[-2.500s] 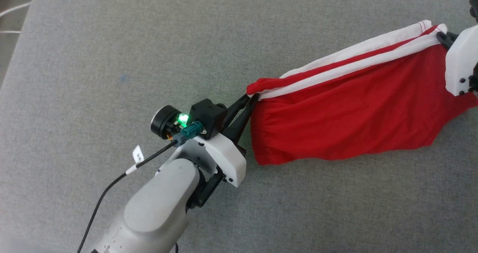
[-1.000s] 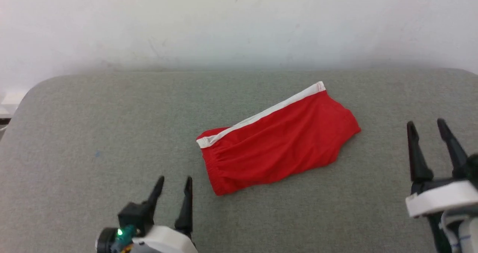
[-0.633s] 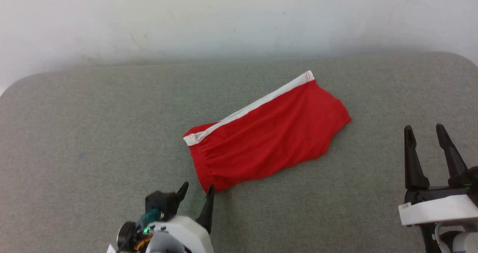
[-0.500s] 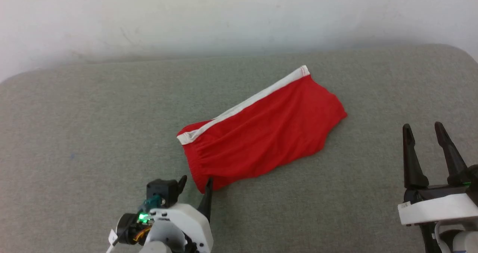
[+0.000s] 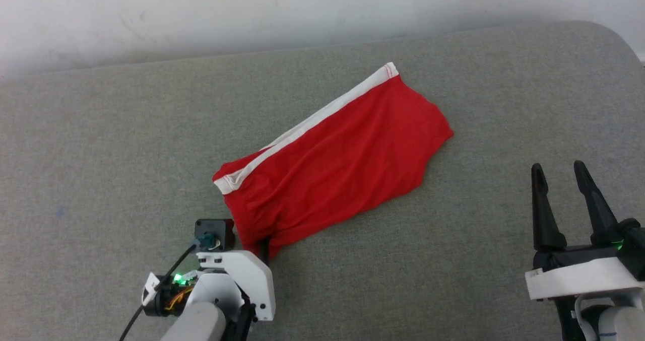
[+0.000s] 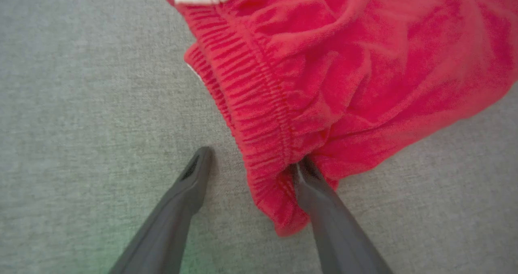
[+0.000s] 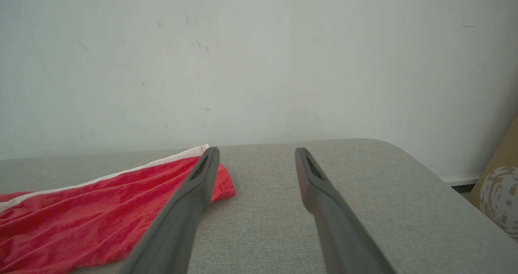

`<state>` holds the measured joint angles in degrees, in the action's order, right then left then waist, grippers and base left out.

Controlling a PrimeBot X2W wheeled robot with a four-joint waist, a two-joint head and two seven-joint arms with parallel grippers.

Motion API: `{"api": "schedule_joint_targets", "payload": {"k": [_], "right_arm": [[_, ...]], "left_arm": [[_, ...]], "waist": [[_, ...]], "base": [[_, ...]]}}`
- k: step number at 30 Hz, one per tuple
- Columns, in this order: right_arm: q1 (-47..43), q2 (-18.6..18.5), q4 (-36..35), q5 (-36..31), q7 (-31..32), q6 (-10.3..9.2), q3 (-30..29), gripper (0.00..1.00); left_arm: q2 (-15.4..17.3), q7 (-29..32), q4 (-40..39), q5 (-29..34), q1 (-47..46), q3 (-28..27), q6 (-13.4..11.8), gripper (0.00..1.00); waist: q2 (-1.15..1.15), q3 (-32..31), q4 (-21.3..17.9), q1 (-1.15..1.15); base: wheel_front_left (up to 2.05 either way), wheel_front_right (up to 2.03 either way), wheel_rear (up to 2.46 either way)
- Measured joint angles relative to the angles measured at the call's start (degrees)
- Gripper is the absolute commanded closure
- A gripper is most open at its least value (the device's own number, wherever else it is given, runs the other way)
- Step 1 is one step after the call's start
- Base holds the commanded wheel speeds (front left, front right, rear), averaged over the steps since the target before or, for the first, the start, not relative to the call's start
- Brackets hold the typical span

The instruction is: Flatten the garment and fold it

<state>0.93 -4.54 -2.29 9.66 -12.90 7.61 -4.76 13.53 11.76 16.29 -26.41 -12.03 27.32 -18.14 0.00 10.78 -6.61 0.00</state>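
- Head view: the garment (image 5: 332, 164), red shorts with a white band along the upper edge, lies slantwise across the middle of the grey padded surface (image 5: 101, 180). It runs from centre-left up toward the upper right. It looks roughly flat and perhaps already doubled lengthwise, though that cannot be confirmed. The left gripper (image 5: 252, 245), at lower centre-left, meets the shorts' lowest corner. The right gripper (image 5: 558, 169), at lower right, stands well apart from the cloth with its fingers spread wide and nothing between them.
- Left wrist view: the left gripper (image 6: 253, 158) is spread wide around the gathered waistband (image 6: 251, 104). One finger is tucked against the red corner and the other rests over bare grey surface. The jaws have not closed on the cloth.
- Right wrist view: the right gripper (image 7: 257, 150) is wide and empty, aimed at the pale wall (image 7: 283, 63). The garment sits at lower left.
- Progress, as judged: flattening looks largely done, light creases remain, and a crosswise fold is likely left to make.
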Motion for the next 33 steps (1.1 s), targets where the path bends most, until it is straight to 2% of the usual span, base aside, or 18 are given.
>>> {"api": "schedule_joint_targets", "payload": {"k": [1, 2, 3, 8, 12, 20, 26, 33], "right_arm": [[0.14, 0.03, 0.07, 0.0, -0.22, 0.0, 0.07, 0.0], [0.31, 0.08, 0.15, 0.0, -0.29, 0.0, 0.08, 0.0], [0.45, 0.11, 0.27, 0.0, -0.32, 0.0, 0.08, 0.0], [1.02, -0.57, 1.05, -0.04, 0.01, 0.0, 0.0, 0.0], [1.6, -3.39, 1.6, -0.1, 3.87, 0.0, 0.94, 0.0], [9.26, -9.42, 5.68, 4.31, 20.92, 0.0, 5.7, 0.0], [20.05, -12.51, 14.46, 8.09, 33.3, 0.0, 9.88, 0.0], [32.19, -13.27, 28.46, 9.29, 39.86, 0.0, 12.69, 0.0]], "left_arm": [[0.29, 0.99, -0.08, 0.19, -0.26, 0.32, -0.07, 0.0], [0.48, 1.91, -0.22, 0.27, -0.5, 0.57, -0.04, 0.71], [0.56, 2.68, -0.51, 0.25, -0.69, 0.73, 0.05, 1.0], [0.53, 2.68, -1.38, -0.32, -1.21, 0.75, 1.03, 1.0], [0.2, -0.48, -1.94, -0.4, -0.86, 0.97, 1.76, 1.0], [-0.32, -4.86, -7.05, 0.15, -0.21, 2.05, 2.92, 1.0], [-0.35, -4.43, -10.55, 1.51, -0.97, 3.65, 2.97, 1.0], [-1.01, -4.13, -12.28, 2.81, -2.79, 5.8, 3.08, 1.0]], "waist": [[0.0, 0.33, -0.14, -0.01], [0.0, 0.64, -0.24, -0.01], [0.0, 0.92, -0.33, -0.01], [0.0, 1.28, 0.04, 0.01], [0.0, 0.48, 1.2, 0.01], [0.0, -0.21, 4.86, 0.01], [0.0, 1.76, 7.04, 0.01], [0.0, 4.62, 10.09, 0.01]], "base": [[0.0, 0.0, 0.0], [0.0, 0.0, 0.0], [0.0, 0.0, 0.0], [0.0, 0.0, 0.0], [0.0, 0.0, 0.0], [0.0, 0.0, 0.0], [0.0, 0.0, 0.0], [0.0, 0.0, 0.0]]}}
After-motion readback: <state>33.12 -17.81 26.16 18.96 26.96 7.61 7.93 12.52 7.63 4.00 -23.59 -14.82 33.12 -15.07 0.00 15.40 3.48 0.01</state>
